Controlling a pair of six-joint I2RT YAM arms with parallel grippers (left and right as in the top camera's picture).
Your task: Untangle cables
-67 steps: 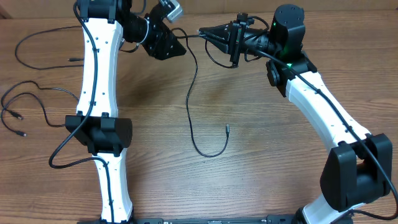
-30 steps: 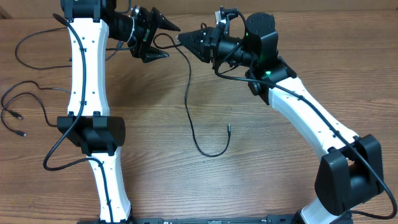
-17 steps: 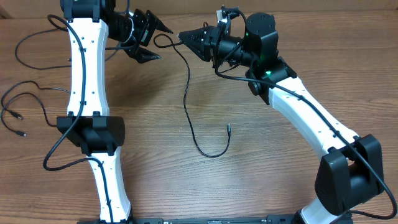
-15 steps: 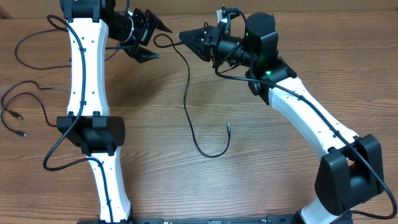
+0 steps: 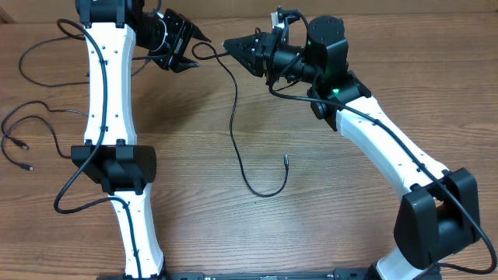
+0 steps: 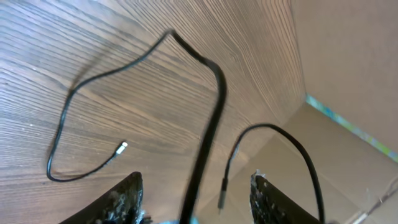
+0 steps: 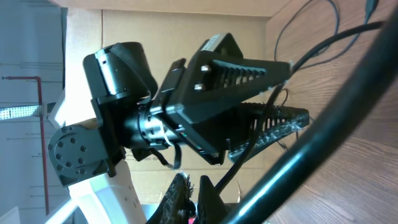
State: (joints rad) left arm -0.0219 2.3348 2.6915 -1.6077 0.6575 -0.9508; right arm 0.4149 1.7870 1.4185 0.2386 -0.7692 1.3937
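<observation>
I hold the long cable (image 5: 233,124) up at the top middle of the overhead picture. It runs down to a curl in the middle of the table (image 5: 327,233). Its little plug tip (image 5: 285,161) lies there by itself.

My right gripper (image 5: 228,47) has its fingers pressed together on the top part of this cable. My left gripper (image 5: 200,52) is just beside it, a bit to the left. In the left wrist picture its fingers (image 6: 127,199) are apart. The cable goes between them and is not squeezed.

One more cable (image 5: 23,56) lies in the upper left of the overhead picture. Another cable (image 5: 54,109) lies below it at the left edge. Both are well apart from the long one.

So I think most of the job is done, since the long cable crosses no other. What is left, I think, is to lay it down flat.
</observation>
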